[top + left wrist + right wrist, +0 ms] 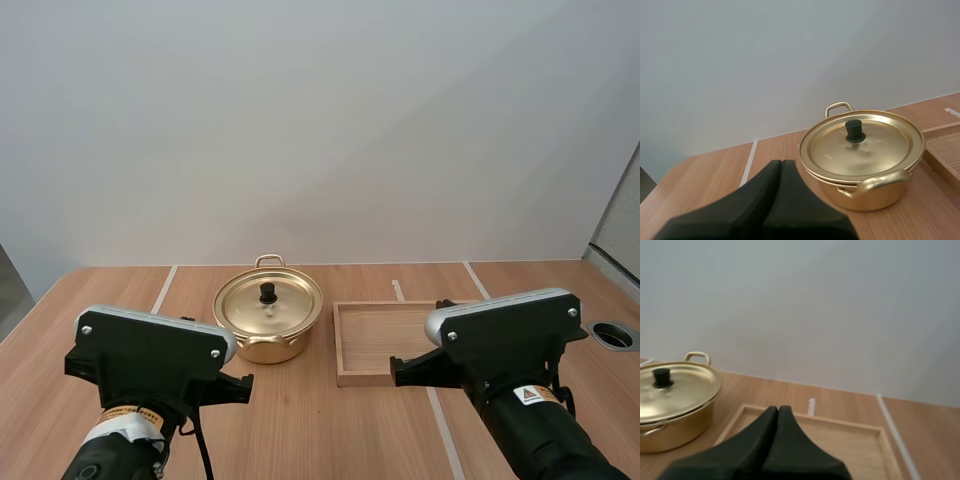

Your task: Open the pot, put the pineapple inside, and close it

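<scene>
High view: a gold pot (262,348) stands near the middle of the wooden table (300,430), closed; its lid (285,310) seems seated flat, with a black knob (268,292) at centre and one loop handle (268,261) at 12 o'clock; a wooden tray (345,345) lies just beside the pot at its 3 o'clock, a small gap between them; left wrist view: the left gripper (781,162) has its fingers pressed together into one dark wedge, gripping nothing, pointing toward the pot's 7 o'clock side and short of it; right wrist view: the right gripper (778,409) is likewise closed on nothing, pointing over the tray, the pot at its 10 o'clock.
</scene>
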